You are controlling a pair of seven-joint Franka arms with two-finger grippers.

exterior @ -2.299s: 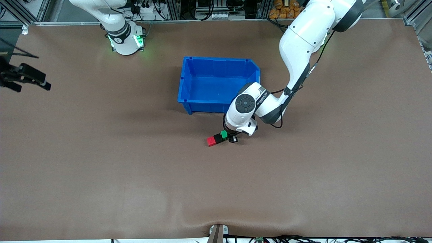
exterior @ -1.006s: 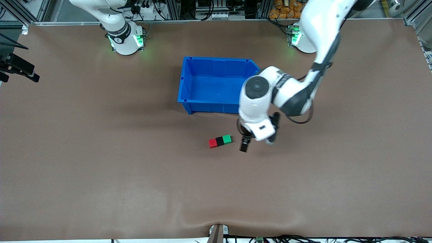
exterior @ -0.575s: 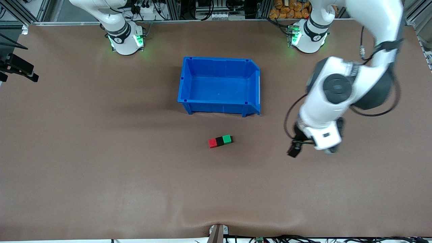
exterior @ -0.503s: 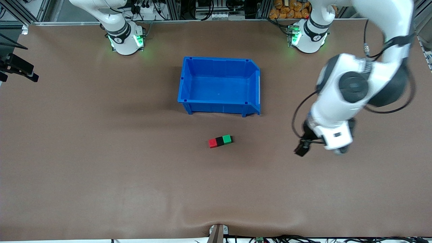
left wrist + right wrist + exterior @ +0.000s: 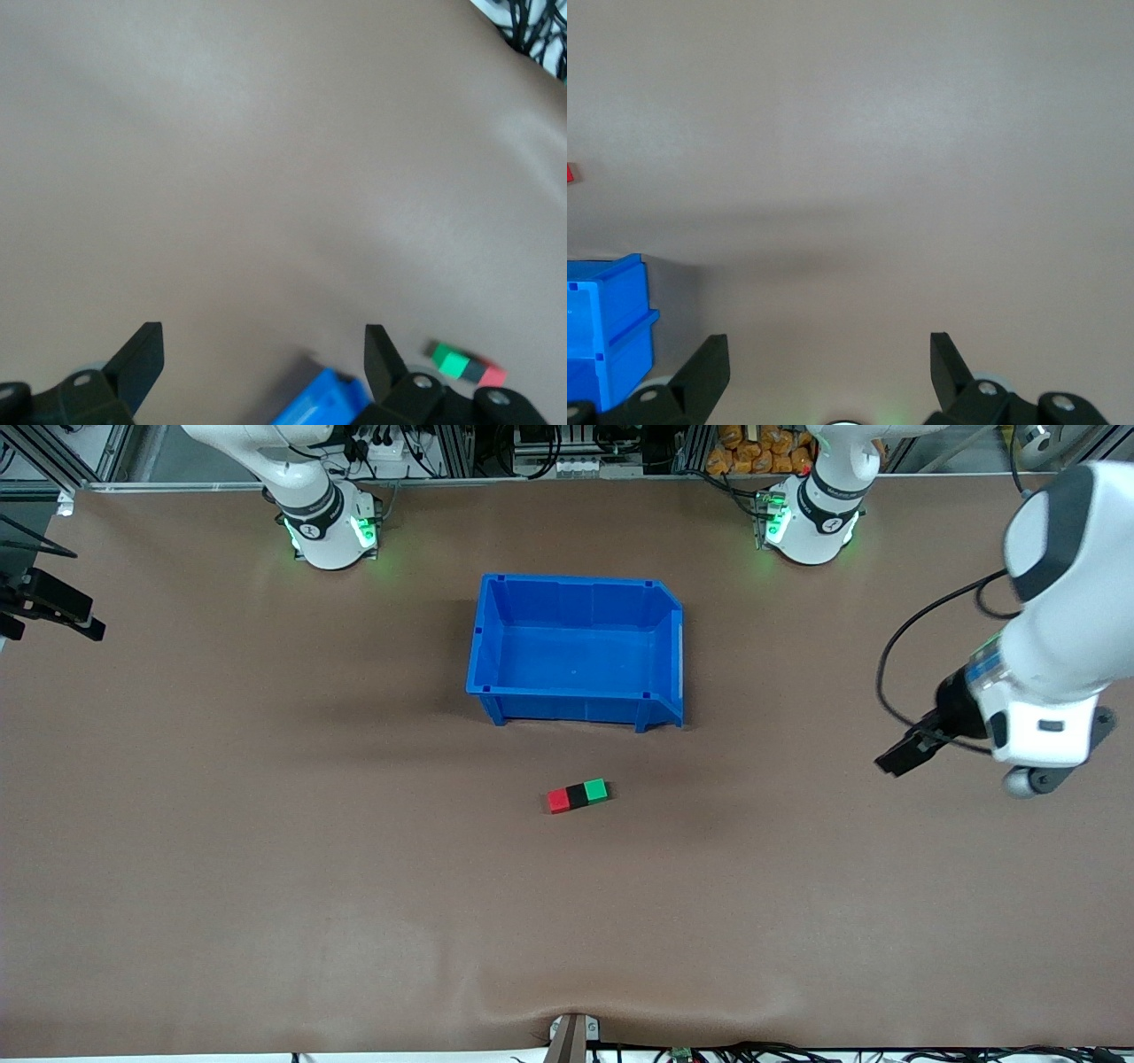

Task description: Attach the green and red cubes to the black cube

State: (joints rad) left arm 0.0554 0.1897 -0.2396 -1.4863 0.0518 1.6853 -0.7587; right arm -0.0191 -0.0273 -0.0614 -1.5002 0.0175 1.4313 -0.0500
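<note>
You saw a brown table (image 5: 266, 868), a blue bin (image 5: 576, 695), then red cube (image 5: 558, 801), black cube (image 5: 578, 795), green cube (image 5: 596, 789) joined nearer the camera. Left gripper (image 5: 899, 760) and right gripper (image 5: 53, 611) hung spread wide, empty, over their table ends.

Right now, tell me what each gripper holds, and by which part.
Nothing is held. The left gripper is open over bare table toward its own end; the right gripper waits open at its end. The red, black and green cube row lies free.
</note>
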